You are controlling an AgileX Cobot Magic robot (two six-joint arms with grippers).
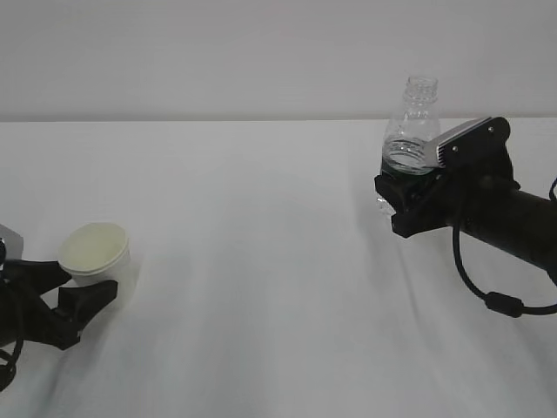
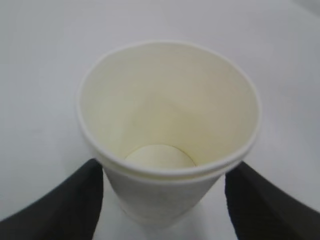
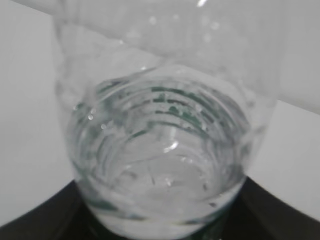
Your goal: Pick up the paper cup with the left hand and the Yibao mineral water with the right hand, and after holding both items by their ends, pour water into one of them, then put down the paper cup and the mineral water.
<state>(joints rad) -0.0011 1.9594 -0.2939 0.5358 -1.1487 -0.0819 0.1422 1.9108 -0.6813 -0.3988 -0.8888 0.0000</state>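
The paper cup [image 1: 94,248] is white with a cream inside and stands upright at the table's left. My left gripper [image 1: 85,283] reaches in low from the left edge. In the left wrist view the cup [image 2: 165,115] looks dry inside, and the gripper [image 2: 162,200] has a black finger against each side just under the rim. The Yibao mineral water [image 1: 411,131] is upright at the right, uncapped, with water in its lower part. My right gripper [image 1: 396,205] is shut round its green-labelled lower body. The bottle [image 3: 160,150] fills the right wrist view, black fingers [image 3: 40,220] at its sides.
The white table [image 1: 261,261] stretches between the two arms with nothing on it. A pale wall rises behind its far edge. The right arm's black cable [image 1: 487,296] loops down over the table at the right.
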